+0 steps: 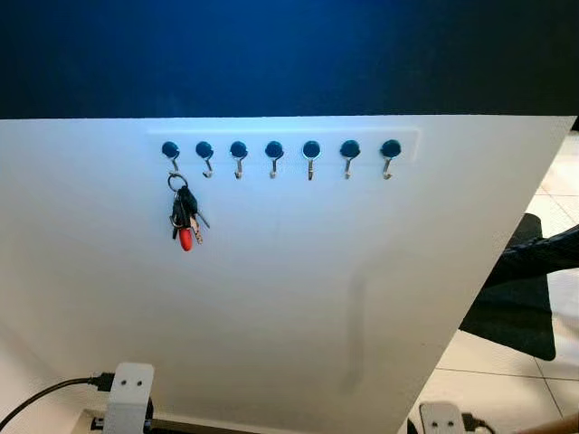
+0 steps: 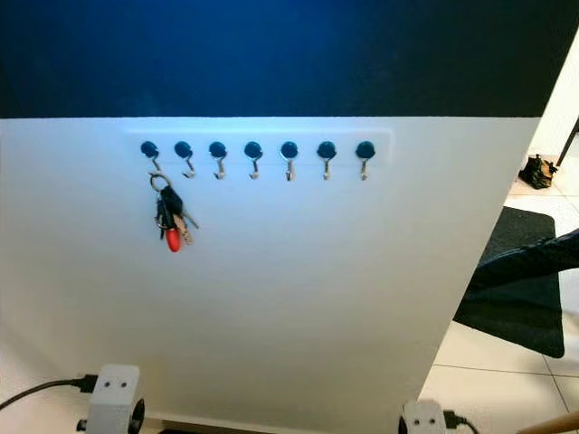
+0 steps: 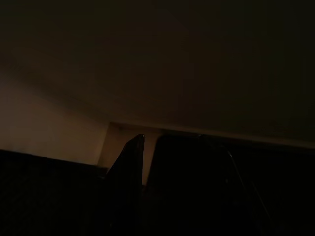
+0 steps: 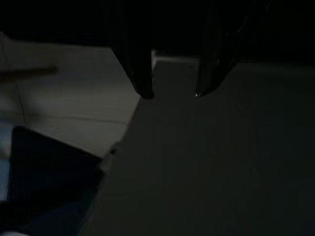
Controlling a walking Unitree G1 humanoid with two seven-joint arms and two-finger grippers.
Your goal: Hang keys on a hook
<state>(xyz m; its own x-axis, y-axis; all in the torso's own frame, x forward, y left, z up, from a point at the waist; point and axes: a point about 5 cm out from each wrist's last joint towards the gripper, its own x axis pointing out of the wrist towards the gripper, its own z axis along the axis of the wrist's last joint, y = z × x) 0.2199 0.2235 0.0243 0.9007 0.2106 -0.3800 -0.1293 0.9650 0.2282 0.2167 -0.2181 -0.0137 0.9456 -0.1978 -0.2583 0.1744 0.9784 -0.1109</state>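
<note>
A bunch of keys [image 1: 184, 217] with a red fob hangs from a ring on the leftmost hook [image 1: 171, 155] of a row of several blue-capped hooks [image 1: 274, 155]. The row is fixed to a white panel [image 1: 317, 271] under a dark blue band. Both arms hang low, well below the keys; their white wrist parts show at the lower edge [image 1: 127, 391] [image 1: 443, 419]. In the dark left wrist view, my left gripper [image 3: 149, 140] has its fingers apart with nothing between them. My right gripper [image 4: 172, 93] is open and empty, pointing along the panel's edge.
To the right of the panel lies tiled floor with a dark mat [image 1: 516, 316]. A small dark bag [image 2: 538, 170] sits on the floor farther back. A black cable [image 1: 45, 393] runs to my left wrist at the lower left.
</note>
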